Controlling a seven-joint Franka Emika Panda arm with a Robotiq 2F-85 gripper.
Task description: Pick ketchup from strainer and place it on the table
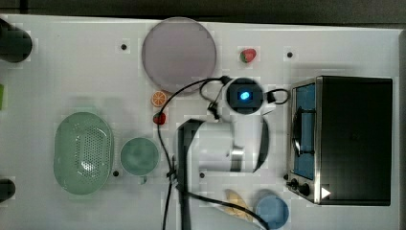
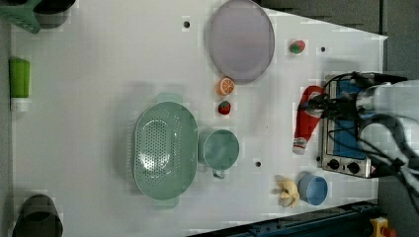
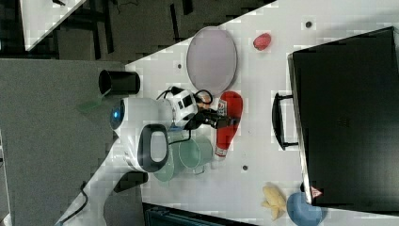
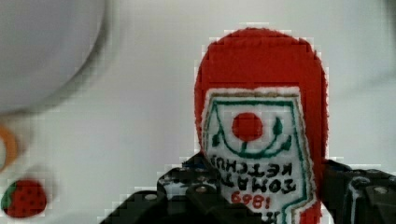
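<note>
In the top view the strainer sits with nothing in it near the tabletop's left edge, the green cup just beside it, so the bottle is judged already out and on its way to a free patch; the arm's white body covers the middle ground in front of the toaster oven. In the left view the ketchup hangs lengthwise, cap toward the near edge, in the gripper, close beside the oven's front and well apart from the strainer. A bare strip of tabletop lies under it, while the banana and blue bowl crowd the near edge and the oven hems in the right side. In the right view the bottle lies between the cup and the oven's handle, with the grey plate and a strawberry further along. In the wrist view the black fingers stand partly apart, clamped on either side of the labelled body, the table white beneath, an orange slice and another strawberry off to one side.
</note>
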